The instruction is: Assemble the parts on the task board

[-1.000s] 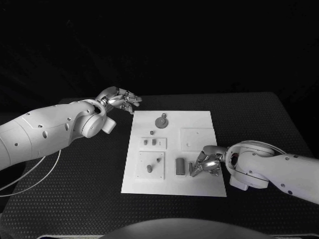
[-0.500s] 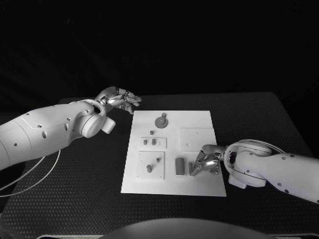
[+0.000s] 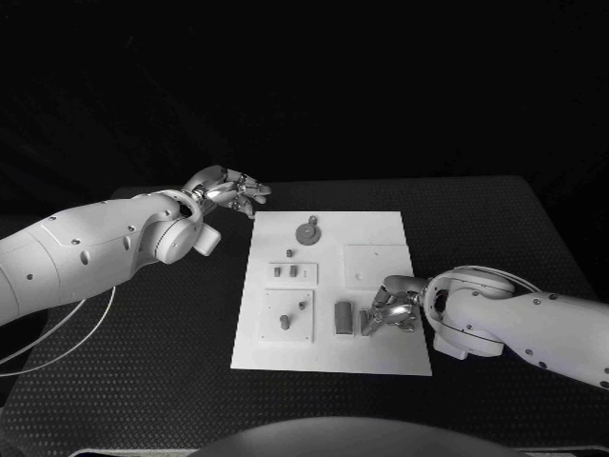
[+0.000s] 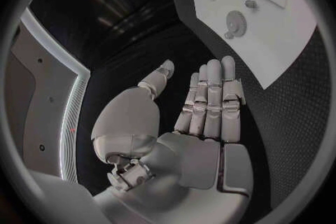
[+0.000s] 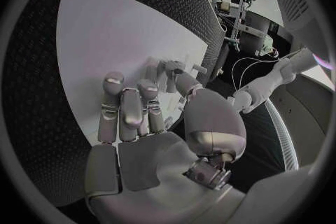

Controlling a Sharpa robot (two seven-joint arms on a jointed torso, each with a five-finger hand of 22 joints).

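1. The task board (image 3: 375, 231) is a flat, smooth white plate lying in the middle of the bumpy black table (image 3: 497, 219).
2. Small grey parts (image 3: 309, 229) are sitting on it.
3. The shiny left hand (image 3: 226, 188) is hovering off the far left corner, fingers straight and holding nothing.
4. The right hand (image 3: 391, 314) is hovering over the near right part; whether it is pinching anything cannot be told. It has slid a little left.

One task board (image 3: 373, 228) lies on one worktop (image 3: 497, 219); two arms show, each ending in one hand: left hand (image 3: 229, 190), right hand (image 3: 394, 312).
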